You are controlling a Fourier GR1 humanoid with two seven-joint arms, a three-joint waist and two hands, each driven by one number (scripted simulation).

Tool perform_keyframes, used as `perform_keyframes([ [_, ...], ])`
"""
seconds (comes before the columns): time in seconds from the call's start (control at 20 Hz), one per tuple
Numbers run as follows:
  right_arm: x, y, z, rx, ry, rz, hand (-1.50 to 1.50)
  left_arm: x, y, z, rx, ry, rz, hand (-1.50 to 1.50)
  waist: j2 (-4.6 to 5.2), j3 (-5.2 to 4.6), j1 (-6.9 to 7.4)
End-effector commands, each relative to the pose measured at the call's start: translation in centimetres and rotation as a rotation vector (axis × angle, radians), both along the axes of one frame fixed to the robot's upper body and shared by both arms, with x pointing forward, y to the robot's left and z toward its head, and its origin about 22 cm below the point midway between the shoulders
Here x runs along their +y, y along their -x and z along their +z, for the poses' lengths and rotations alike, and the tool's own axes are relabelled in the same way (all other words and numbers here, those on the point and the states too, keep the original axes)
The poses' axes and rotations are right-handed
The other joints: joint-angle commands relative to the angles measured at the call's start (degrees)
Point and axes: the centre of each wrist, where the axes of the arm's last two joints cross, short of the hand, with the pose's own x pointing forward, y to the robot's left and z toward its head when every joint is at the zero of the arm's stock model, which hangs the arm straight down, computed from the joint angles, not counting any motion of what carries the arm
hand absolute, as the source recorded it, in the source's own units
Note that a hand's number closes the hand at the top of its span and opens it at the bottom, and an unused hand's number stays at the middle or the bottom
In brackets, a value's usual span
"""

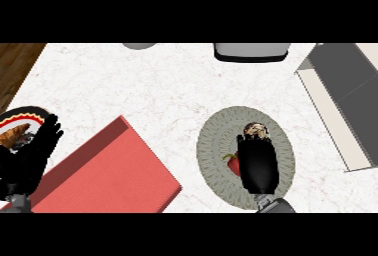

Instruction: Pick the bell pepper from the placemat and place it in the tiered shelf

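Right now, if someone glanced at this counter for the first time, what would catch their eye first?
Probably the big red box-like piece lying at an angle at lower left, vivid against the pale counter. Next, the right hand stretched over the oval grey placemat at center right, with a bit of red pepper showing at its left edge. The left hand rests open at the left edge, and a grey shelf runs along the right.
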Motion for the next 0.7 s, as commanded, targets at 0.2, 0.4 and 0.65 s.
perform_keyframes([
  [0.2, -7.5, -6.6, 4.7, -0.069, -0.294, -0.813, 1.50, 0.3, 0.4, 0.2, -0.007, -0.012, 0.001, 0.00, 1.18, 0.40, 0.26],
  [0.4, -6.8, -11.2, 9.7, -0.143, -0.400, -1.021, 1.50, -1.1, -0.4, 0.3, -0.008, -0.016, -0.038, 0.00, 1.13, 0.17, 2.74],
  [0.65, -3.8, -14.2, 15.9, -0.269, -0.472, -1.078, 1.50, -1.0, -1.7, 1.4, -0.007, 0.005, -0.036, 0.00, 0.57, 0.08, 2.14],
])
